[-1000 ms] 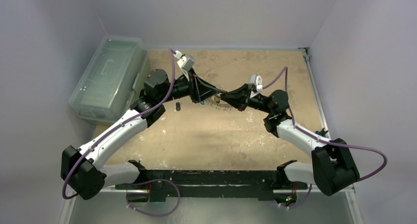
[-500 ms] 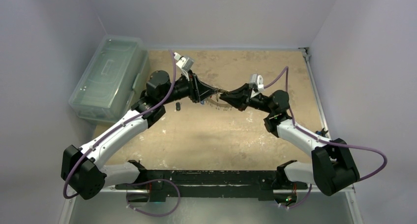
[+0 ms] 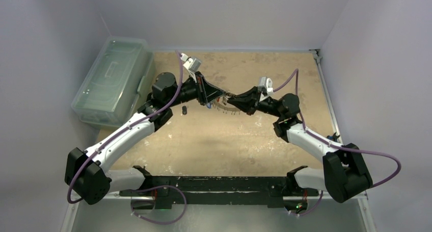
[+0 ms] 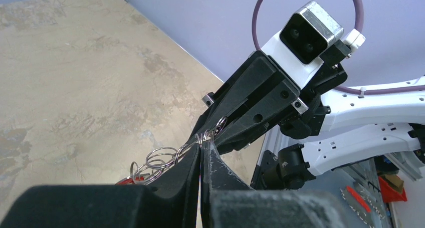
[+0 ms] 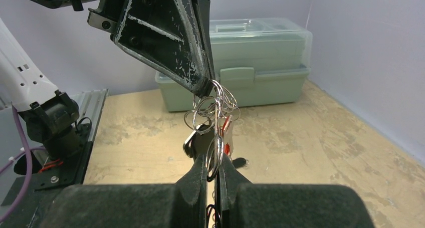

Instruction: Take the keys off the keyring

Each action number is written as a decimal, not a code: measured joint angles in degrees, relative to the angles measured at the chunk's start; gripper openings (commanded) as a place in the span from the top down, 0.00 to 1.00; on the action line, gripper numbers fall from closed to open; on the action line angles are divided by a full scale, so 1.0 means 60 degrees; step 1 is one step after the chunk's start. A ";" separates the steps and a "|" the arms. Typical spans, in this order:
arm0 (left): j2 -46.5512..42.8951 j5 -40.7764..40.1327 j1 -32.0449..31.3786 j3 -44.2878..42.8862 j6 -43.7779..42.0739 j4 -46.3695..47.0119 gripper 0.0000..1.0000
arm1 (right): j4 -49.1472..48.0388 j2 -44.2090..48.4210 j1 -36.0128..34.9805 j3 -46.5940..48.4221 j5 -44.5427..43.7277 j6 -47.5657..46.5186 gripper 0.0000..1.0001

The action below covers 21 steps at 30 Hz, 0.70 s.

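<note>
Both pincers are clenched on the keyring: the left pincer pinches its upper end and the right pincer grips its lower loop. The keyring hangs in the air between them, above the table, with the keys dangling from it.

Silvery keyring hangs midair, keys dangling beneath.
</note>
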<state>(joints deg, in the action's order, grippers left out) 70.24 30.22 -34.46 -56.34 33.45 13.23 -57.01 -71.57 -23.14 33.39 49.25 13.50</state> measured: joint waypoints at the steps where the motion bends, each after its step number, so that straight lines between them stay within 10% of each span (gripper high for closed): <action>1: 0.0000 0.0055 0.0000 0.0000 0.0004 0.0044 1.00 | 0.0000 0.0000 0.0000 0.0000 0.0007 0.0000 1.00; 9: 0.0000 0.0357 0.0018 -0.0029 -0.0291 -0.0073 1.00 | 0.0259 0.0000 -0.0007 0.0044 0.0127 -0.0306 1.00; 21: 0.1198 0.0372 -0.0011 -0.2532 -0.2120 -0.4299 1.00 | 0.3424 0.0015 0.0007 0.0936 0.0444 -0.3789 1.00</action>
<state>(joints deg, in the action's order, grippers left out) 77.43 32.45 -34.52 -71.53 20.73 -12.56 -36.47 -71.48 -23.09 39.00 51.92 -9.23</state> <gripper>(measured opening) 0.007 0.064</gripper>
